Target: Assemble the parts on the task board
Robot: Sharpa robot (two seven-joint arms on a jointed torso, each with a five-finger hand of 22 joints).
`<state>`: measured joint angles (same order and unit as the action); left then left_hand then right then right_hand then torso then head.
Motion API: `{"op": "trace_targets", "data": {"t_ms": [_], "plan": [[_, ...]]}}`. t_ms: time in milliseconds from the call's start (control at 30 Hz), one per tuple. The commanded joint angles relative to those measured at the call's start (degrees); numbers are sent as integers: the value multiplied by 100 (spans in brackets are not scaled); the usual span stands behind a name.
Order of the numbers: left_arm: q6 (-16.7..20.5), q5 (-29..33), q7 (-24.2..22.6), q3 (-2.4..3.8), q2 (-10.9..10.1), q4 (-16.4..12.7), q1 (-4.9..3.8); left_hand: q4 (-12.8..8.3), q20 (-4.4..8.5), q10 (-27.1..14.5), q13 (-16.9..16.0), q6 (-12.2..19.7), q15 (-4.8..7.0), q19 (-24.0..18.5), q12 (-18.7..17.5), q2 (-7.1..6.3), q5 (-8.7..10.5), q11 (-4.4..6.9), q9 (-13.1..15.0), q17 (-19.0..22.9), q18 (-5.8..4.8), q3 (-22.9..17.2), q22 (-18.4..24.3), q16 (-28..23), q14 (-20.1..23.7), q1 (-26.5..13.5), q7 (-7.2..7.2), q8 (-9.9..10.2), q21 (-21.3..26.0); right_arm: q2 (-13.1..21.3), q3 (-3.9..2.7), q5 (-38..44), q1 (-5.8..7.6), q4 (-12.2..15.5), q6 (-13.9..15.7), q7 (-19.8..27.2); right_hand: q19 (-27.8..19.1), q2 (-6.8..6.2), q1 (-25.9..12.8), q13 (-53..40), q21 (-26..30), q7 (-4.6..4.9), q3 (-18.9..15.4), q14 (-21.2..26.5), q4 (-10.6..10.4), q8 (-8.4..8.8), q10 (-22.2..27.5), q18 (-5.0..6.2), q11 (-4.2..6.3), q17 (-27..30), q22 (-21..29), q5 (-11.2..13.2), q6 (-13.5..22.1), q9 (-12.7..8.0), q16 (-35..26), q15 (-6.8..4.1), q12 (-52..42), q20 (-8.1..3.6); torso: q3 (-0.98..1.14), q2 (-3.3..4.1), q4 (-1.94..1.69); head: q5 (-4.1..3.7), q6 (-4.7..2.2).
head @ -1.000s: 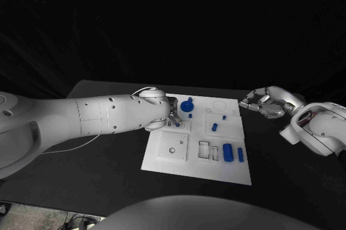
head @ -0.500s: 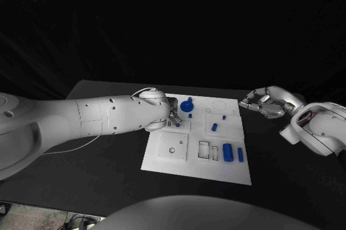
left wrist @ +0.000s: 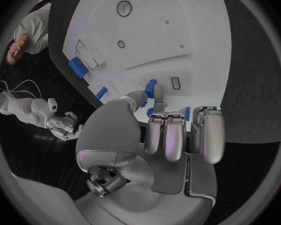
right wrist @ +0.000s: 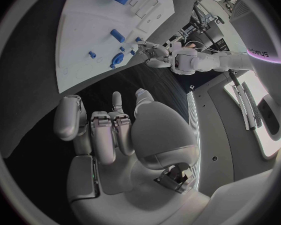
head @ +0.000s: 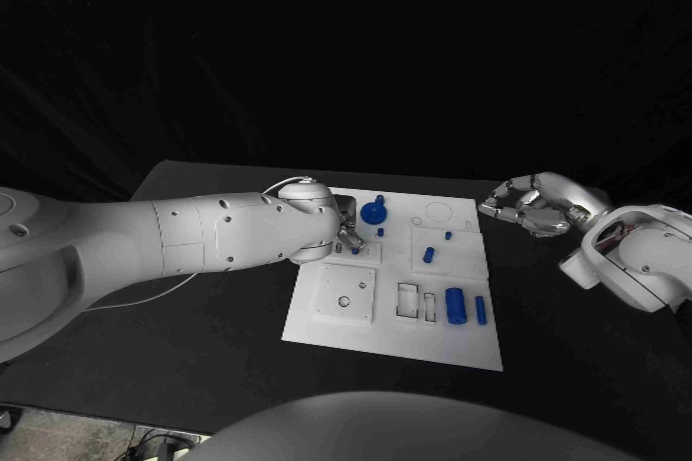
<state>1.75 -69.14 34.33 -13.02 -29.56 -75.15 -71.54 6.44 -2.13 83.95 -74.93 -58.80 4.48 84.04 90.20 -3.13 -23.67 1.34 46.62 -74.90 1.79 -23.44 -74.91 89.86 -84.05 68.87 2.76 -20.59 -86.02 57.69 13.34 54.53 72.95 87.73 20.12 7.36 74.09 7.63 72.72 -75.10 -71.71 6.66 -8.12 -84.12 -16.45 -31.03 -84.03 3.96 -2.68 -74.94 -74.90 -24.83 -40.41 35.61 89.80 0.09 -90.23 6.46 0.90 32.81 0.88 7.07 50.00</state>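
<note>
- So, nearest the robot on the board [head: 325, 321], a blue cylinder [head: 456, 306] and a slimmer bar [head: 480, 310] are lying loose beside two slots [head: 418, 302], and a square block [head: 348, 294] with a small hole is sitting to their left.
- Moving up, the left hand [head: 343, 236] is working at the board's far-left part. In its wrist view the thumb and a finger [left wrist: 157, 92] are pinching a small blue peg [left wrist: 151, 84] right at the board surface, other fingers curled in.
- Guessing this is the peg-seating step. Can't tell whether the peg is already in a hole or just touching the plate.
- Next move probably needs the peg held upright and pushed straight down. Any tilt and it's likely jamming or popping out of that small pinch.
- Just beyond the hand, a blue knob [head: 375, 212] is standing on the board, with a few more pegs [head: 430, 252] scattered mid-board.
- Off the board's far-right corner, the right hand [head: 531, 205] is hovering over the table, holding nothing, fingers loosely curled but apart.
- Surface is a black table [head: 188, 331], matte, with a thin white cable [head: 137, 294] trailing on its left side under the arm.
- Room behind is going fully dark in the head view.
</note>
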Motion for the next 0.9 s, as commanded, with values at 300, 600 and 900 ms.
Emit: {"op": "trace_targets", "data": {"t_ms": [300, 600, 900], "plan": [[-160, -268, -145, -15, 4, -35, 72, -773, 26, 605, -1507, -2, 6, 159, -20, 5, -22, 50, -6, -1510, -15, -806, -990, 14, -595, 58, -30, 10, 32, 6, 0, 8, -4, 7, 2, 59, -52, -6, 53, -1490, 24, 0, -4, -588, 18, 21, -597, 95, 5, -1506, -844, -14, 50, -5, 20, -14, 23, 0, 0, 2, 0, -5, 0], [-129, -375, -212, -15, -44, -100, 97, -773, 24, 605, -1507, 6, 3, 154, -20, 4, -19, 48, -5, -1510, -14, -805, -986, 14, -595, 67, -27, 14, 37, 9, 0, 7, -5, 5, 15, 64, -48, -9, 61, -1490, 22, -1, -5, -588, 21, 21, -597, 94, 5, -1506, -845, -14, 50, -5, 20, -14, 23, 0, 0, 3, -2, 2, 0], [39, -421, -226, -15, -96, -189, 106, -774, 23, 605, -1507, 9, 2, 160, -20, 3, -16, 47, -4, -1510, -16, -803, -994, 14, -595, 71, -25, 15, 31, 6, 0, 7, -6, 6, 25, 65, -58, -14, 73, -1490, 34, -2, -4, -588, 24, 22, -597, 97, 6, -1506, -842, -13, 52, -5, 20, -14, 23, 0, 0, 3, -1, 12, 0]]}}
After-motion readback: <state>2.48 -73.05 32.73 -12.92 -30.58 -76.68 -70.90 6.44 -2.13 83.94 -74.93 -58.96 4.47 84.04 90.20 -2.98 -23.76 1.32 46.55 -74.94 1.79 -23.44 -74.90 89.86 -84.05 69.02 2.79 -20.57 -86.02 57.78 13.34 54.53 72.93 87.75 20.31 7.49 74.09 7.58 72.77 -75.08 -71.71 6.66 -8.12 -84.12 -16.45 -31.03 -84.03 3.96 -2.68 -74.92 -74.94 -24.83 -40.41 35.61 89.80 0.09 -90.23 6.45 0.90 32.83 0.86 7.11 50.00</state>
